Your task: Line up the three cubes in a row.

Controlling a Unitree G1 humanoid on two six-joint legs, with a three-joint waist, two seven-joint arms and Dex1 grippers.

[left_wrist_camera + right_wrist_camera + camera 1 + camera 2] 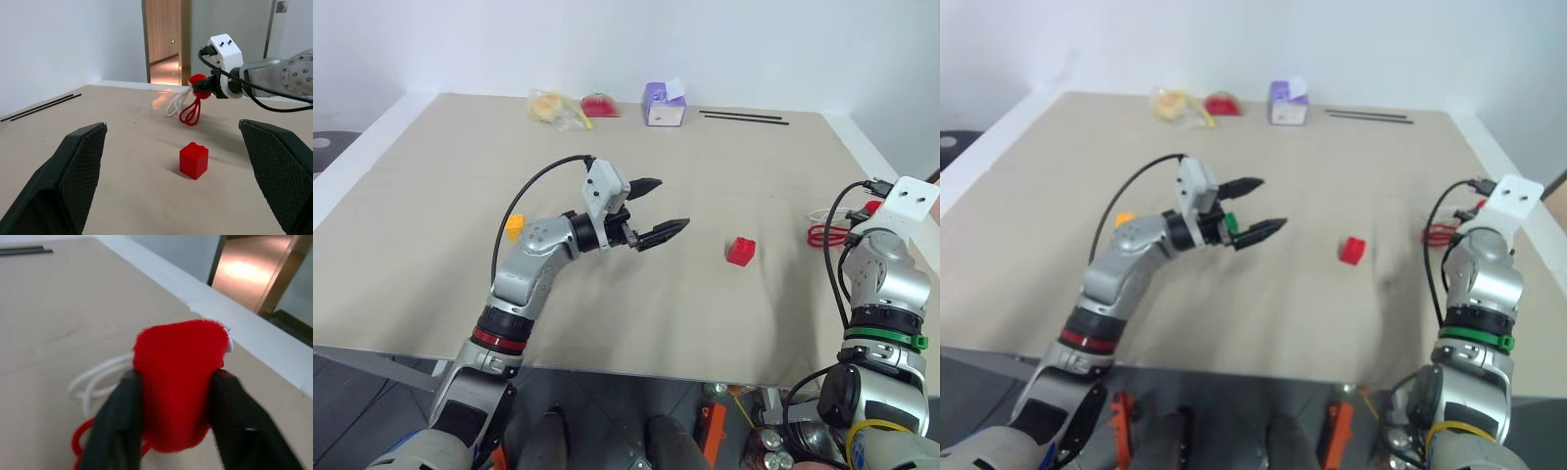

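The red cube [740, 251] sits alone on the table [431, 176], well apart from the other two. The yellow cube [514, 226] is seen beside the left forearm, and the green cube [1230, 222] is glimpsed just behind the left gripper [661, 209] in the right eye view. No row is formed yet.

Risks first. The right gripper [176, 426] is clamped on a red pouch [178, 387], not on a cube, out near the table's right edge, with the pouch's red and white cord [188, 110] trailing on the surface below. If the pouch is released there, it could roll off the edge; if it is carried back inward, the cord could be dragged across the red cube and the cube knocked askew. The green cube, so close to the left arm, could be nudged by the wrist as the arm is swung towards the red one. The red cube is small against those jaws, so a grasp slightly off centre could spin it or squirt it away.

Now the hands. The left gripper is held above the table with its jaws spread wide, nothing between them, pointed towards the red cube, which is framed between its fingers [73, 171] in the left wrist view but not touched. The right jaws are pressed against both sides of the pouch.
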